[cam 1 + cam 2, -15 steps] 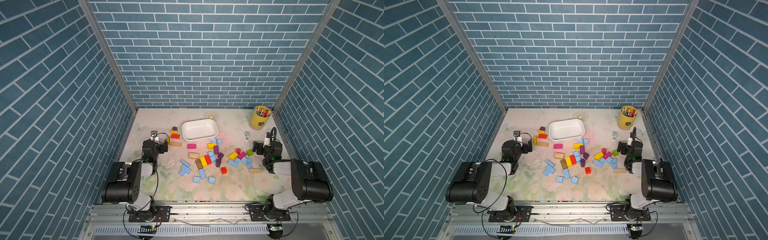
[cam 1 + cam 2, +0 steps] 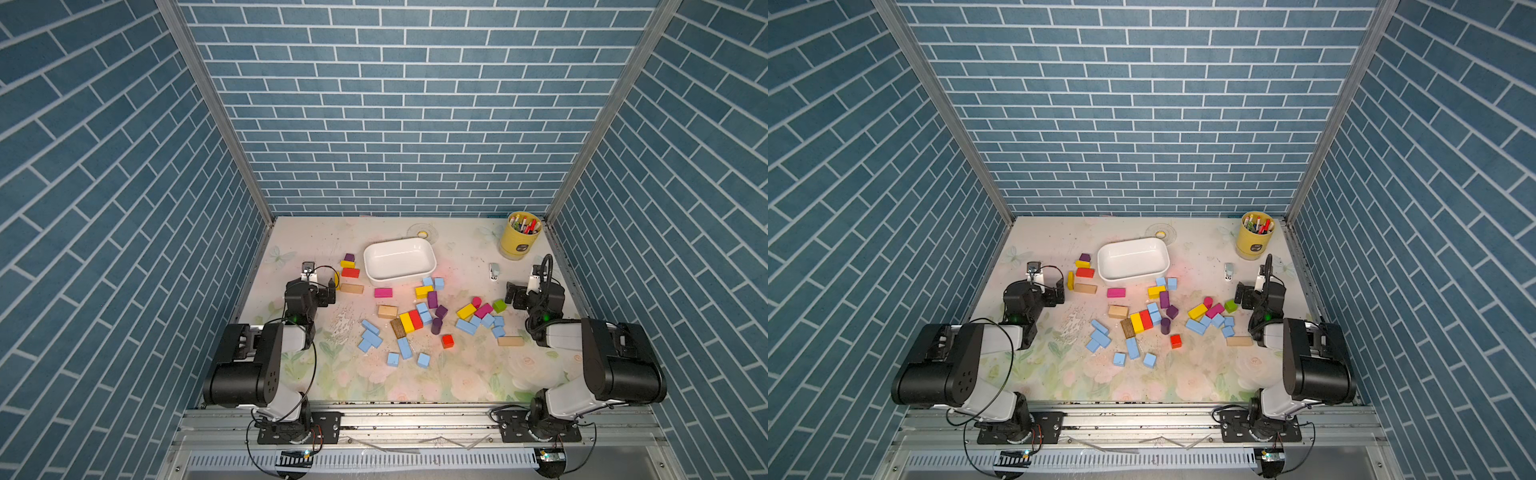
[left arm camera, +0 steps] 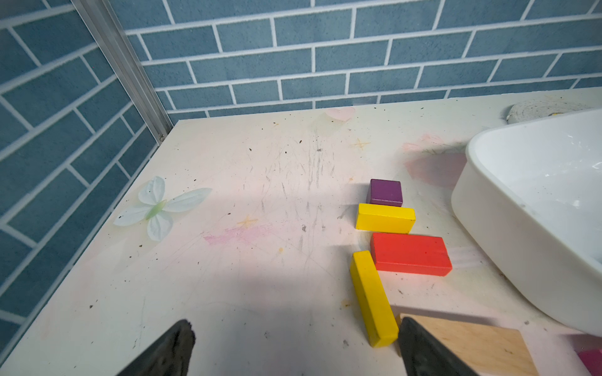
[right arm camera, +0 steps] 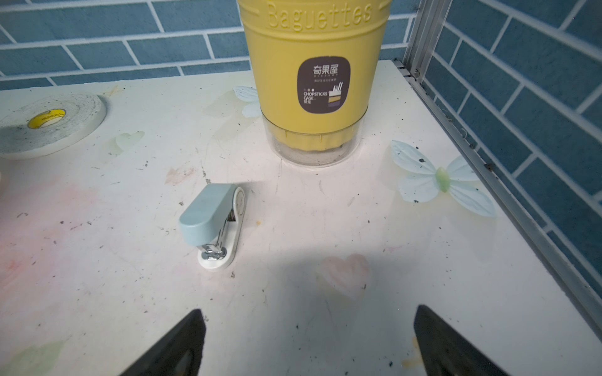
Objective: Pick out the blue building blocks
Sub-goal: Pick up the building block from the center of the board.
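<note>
My left pincer [image 3: 294, 328] stands spread wide with nothing between its fingers, low over a bare, scratched patch of the worktop [image 2: 415, 382]. Just beside one finger lie a long yellow brick [image 3: 373, 298] and a tan wooden block [image 3: 472, 341]. Beyond them a red brick [image 3: 410, 254], a shorter yellow brick [image 3: 384, 218] and a purple cube [image 3: 385, 192] run in a row alongside the white dish [image 3: 521, 244]. My right pincer [image 4: 308, 312] is spread just as wide and holds nothing. It faces a small pale stapler [image 4: 213, 224], with the yellow chopstick holder [image 4: 312, 48] behind it near the corner and a roll of tape [image 4: 49, 123] off to one side. The blue building blocks [image 2: 404, 348] all lie on the worktop between my two arms, outside the dish and mixed in with yellow, red, purple, pink and green pieces. In both top views one loose bunch sits toward my left arm at the near side of the heap. A few are tucked against the red and yellow bricks in the middle, and two sit just beside the dish's near edge. Another bunch lies close to my right arm. Neither pincer touches any of them.
</note>
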You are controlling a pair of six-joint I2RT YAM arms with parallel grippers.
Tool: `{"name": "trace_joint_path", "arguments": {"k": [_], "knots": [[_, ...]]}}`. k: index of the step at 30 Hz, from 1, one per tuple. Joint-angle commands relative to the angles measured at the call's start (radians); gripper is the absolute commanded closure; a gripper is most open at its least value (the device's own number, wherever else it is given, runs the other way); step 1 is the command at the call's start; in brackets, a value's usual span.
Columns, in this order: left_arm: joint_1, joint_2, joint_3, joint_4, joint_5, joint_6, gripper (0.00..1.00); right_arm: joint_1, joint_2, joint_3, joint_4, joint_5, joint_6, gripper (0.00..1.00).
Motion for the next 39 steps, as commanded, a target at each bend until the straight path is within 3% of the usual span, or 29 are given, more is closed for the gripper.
{"name": "trace_joint_path", "arguments": {"k": [1,13,24,31,39], "knots": [[-0.002,0.006,-0.005,0.013,-0.007,0.008,0.01,-0.001,0.000,0.012,0.021,0.008,-0.008,0.01],[-0.003,0.002,-0.003,0.009,-0.024,0.004,0.01,-0.001,-0.007,0.012,0.016,0.013,-0.009,0.01],[-0.002,-0.279,0.085,-0.341,-0.157,-0.067,0.01,0.001,-0.302,0.227,-0.525,-0.005,0.069,0.01],[-0.002,-0.462,0.286,-0.653,-0.016,-0.122,0.01,0.018,-0.389,0.383,-0.849,-0.150,0.147,0.01],[-0.002,-0.535,0.522,-1.003,0.142,-0.216,0.01,0.189,-0.342,0.545,-1.210,-0.171,0.118,0.02]]}}
